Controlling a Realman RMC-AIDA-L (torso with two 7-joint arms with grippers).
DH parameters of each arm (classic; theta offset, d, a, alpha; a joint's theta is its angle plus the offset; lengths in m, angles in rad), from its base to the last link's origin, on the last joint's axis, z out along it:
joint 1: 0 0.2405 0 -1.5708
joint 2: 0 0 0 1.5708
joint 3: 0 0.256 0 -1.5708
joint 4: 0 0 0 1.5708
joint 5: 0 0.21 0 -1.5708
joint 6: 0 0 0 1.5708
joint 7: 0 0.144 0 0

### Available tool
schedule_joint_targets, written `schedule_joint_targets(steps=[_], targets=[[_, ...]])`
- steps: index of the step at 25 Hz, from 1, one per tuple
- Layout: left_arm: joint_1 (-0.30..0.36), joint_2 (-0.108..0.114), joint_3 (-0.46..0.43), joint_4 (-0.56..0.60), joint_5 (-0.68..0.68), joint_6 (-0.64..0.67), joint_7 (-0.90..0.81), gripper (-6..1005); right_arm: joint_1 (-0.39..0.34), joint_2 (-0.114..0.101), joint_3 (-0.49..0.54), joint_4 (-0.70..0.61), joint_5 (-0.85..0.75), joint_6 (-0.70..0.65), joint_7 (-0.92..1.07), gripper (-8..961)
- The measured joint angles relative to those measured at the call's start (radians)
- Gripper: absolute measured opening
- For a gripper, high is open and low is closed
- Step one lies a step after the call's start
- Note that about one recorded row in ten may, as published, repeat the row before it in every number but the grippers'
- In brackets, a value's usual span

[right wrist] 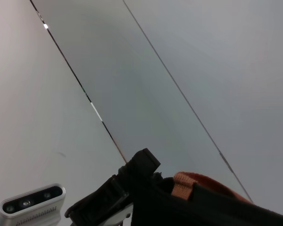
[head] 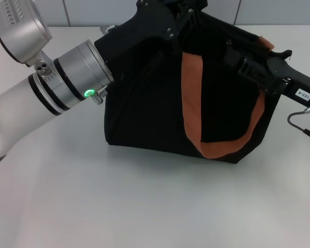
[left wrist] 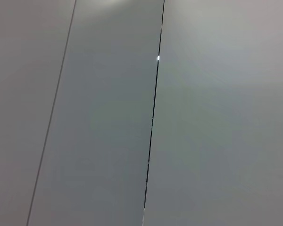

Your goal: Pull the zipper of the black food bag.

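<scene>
white table (head: 144,206), grey panelled wall (left wrist: 217,117)

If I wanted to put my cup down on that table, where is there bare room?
The widest bare stretch of the table lies in front of the black food bag, toward the robot. Another strip shows at the far left, behind the left arm. It is crowded at the bag's top, where the left hand reaches in, and on its right side, where the right hand meets it.
</scene>
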Motion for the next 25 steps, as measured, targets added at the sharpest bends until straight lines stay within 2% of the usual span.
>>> schedule_joint_targets(steps=[7, 9, 15, 25], targets=[[0.000, 0.000, 0.000, 0.000, 0.000, 0.002, 0.000, 21, 0.002, 0.001, -0.002, 0.000, 0.000, -0.009, -0.007, 351], [0.000, 0.000, 0.000, 0.000, 0.000, 0.002, 0.000, 21, 0.002, 0.001, 0.002, 0.000, 0.000, -0.009, -0.006, 140], [0.001, 0.000, 0.000, 0.000, -0.001, 0.002, 0.000, 21, 0.001, 0.002, 0.001, 0.002, 0.013, -0.004, 0.022, -2], [0.007, 0.000, 0.000, -0.001, -0.004, 0.004, 0.000, 21, -0.007, 0.000, -0.002, -0.005, 0.018, -0.005, 0.062, -2]])
